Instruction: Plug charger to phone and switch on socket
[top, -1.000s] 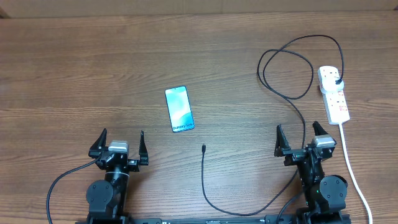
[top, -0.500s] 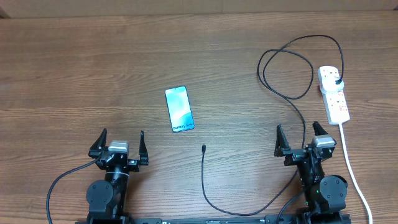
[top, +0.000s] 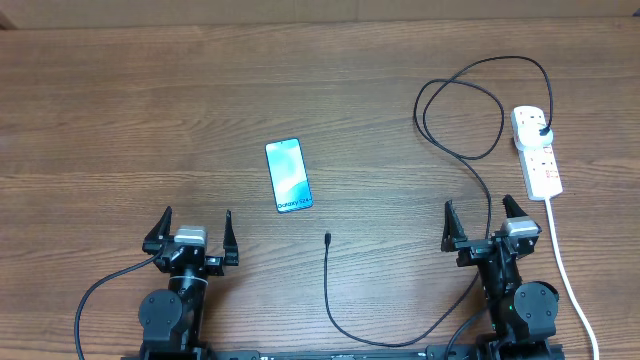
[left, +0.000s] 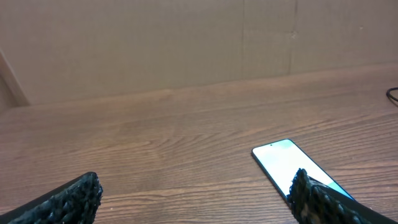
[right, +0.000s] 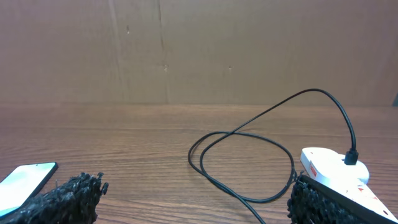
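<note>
The phone (top: 288, 176) lies flat, screen lit, on the wooden table left of centre; it also shows in the left wrist view (left: 281, 160) and at the left edge of the right wrist view (right: 25, 179). The charger cable (top: 466, 155) loops from its black plug in the socket (top: 536, 150) down to the table front, and its connector tip (top: 327, 238) lies below and right of the phone. The socket shows in the right wrist view (right: 333, 168) too. My left gripper (top: 190, 232) and right gripper (top: 484, 222) are open and empty near the front edge.
The socket's white cord (top: 562, 262) runs down the right side past my right arm. A brown cardboard wall (left: 186, 43) backs the table.
</note>
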